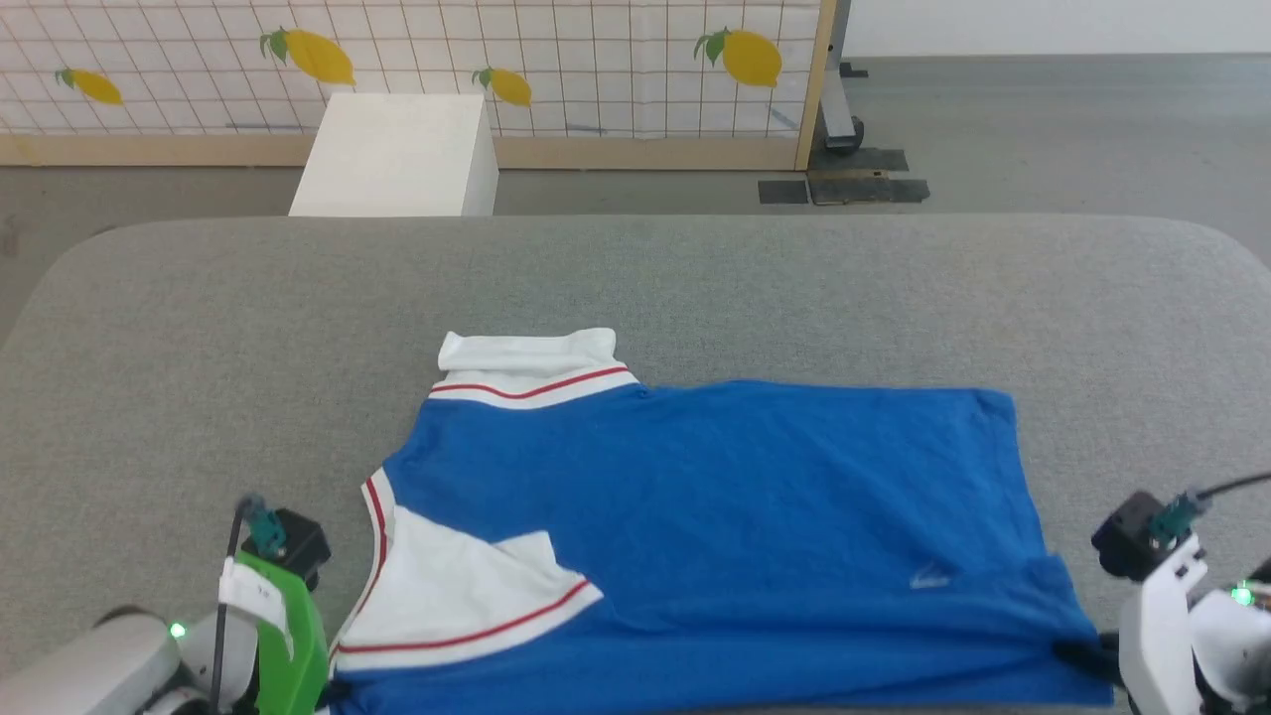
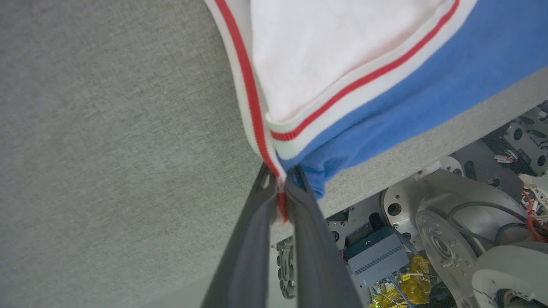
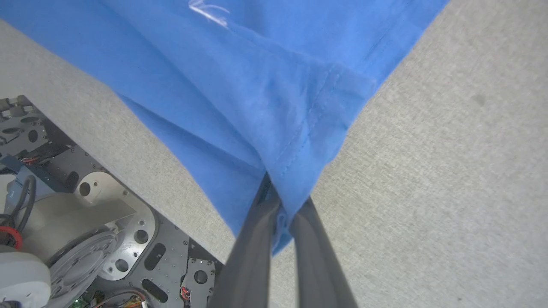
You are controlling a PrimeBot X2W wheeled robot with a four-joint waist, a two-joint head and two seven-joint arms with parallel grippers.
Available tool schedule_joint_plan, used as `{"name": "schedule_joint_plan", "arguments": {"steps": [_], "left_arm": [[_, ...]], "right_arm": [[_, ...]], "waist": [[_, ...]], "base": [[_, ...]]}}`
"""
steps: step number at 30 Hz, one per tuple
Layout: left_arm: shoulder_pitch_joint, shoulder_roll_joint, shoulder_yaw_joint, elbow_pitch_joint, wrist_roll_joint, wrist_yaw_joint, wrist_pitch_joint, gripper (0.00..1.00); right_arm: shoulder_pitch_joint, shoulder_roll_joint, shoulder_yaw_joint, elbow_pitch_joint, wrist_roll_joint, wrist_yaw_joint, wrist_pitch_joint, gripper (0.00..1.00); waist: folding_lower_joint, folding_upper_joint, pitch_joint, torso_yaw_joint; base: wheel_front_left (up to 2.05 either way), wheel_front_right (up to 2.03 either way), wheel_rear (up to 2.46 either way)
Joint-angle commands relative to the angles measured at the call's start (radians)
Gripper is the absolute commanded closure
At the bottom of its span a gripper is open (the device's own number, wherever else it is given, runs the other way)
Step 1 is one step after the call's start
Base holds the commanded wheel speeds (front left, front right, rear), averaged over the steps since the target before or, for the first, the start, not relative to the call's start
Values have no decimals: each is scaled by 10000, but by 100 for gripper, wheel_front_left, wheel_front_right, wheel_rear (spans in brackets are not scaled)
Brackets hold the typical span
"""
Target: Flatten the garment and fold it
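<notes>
- left gripper (image 2: 280, 182): low at the near left of the grey padded table (image 1: 695, 278); its two dark fingers (image 2: 250, 239) are pinched together on the garment's red-striped white trim, right at the table's near edge; a strip of red trim shows between them
- near sleeve (image 1: 447, 586): white with a red stripe; lies folded over the blue body at the garment's left end, just beside the left gripper
- far sleeve (image 1: 526, 362): white with a red stripe; sticks out from the garment's far left corner, flat on the table
- garment (image 1: 715, 497): royal blue; spread sideways across the near half of the table, sleeves to the left, hem to the right; its near edge runs along the table's near edge; mild creases across the middle; a small pale mark (image 1: 928, 576) sits toward the near right
- right gripper (image 3: 284, 201): at the near right corner of the garment; fingers (image 3: 252, 256) closed tight on the blue hem corner, the cloth bunched and puckered where it enters the grip
- beyond the table: a white box (image 1: 397, 159) on the floor at left; a gridded panel with lemon prints (image 1: 596, 60) behind it
</notes>
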Motion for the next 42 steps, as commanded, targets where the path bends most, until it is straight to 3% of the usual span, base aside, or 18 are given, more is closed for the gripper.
{"name": "schedule_joint_plan", "arguments": {"steps": [1,9,10,11,12,16,21,24,27,31,34,42], "left_arm": [[240,57,-18,89,-152,104,-106,100],[672,-208,-38,814,-263,177,-615,100],[671,-266,-13,908,-243,188,-719,100],[685,-349,22,1006,-265,219,-815,89],[670,-397,45,1053,-208,233,-939,3],[608,-350,124,1012,188,119,-1628,0],[213,531,823,-103,162,307,-2245,0],[-425,937,1222,-635,545,469,-2458,0],[-1181,930,1507,-819,1190,598,-2733,0],[-2173,462,1775,-416,1880,712,-3034,0],[-2924,1,1838,248,2384,732,-3122,0],[-4460,-1249,1908,1945,2528,491,-2604,0]], "right_arm": [[240,-38,-64,57,-6,-15,-43,100],[910,576,-436,777,-449,-15,-302,100],[952,669,-486,872,-491,-15,-322,87],[1004,770,-551,952,-536,-15,-357,45],[1023,822,-609,989,-637,-15,-433,0],[1018,945,-1169,949,-1128,-15,-1040,0],[1248,826,-2798,501,-1836,-15,-2192,0],[1464,996,-4176,341,-2365,-15,-2929,0],[1766,1516,-5836,290,-2967,-15,-3711,0],[2289,2734,-8223,138,-4453,-15,-4456,0],[2728,3994,-9821,-443,-5571,-15,-4702,0],[3701,6872,-12022,-2677,-7231,-15,-5514,0]], "waist": [[0,-1,80,-3],[0,-1,417,-51],[0,-1,421,-44],[0,-1,410,-28],[0,-1,391,-12],[0,-1,234,-18],[0,-1,67,-75],[0,-1,76,-94],[0,-1,158,-163],[0,-1,399,-385],[0,-1,695,-637],[0,-1,1720,-1219]], "base": [[0,0,0],[0,0,0],[0,0,0],[0,0,0],[0,0,0],[0,0,0],[0,0,0],[0,0,0],[0,0,0],[0,0,0],[0,0,0],[0,0,0]]}}
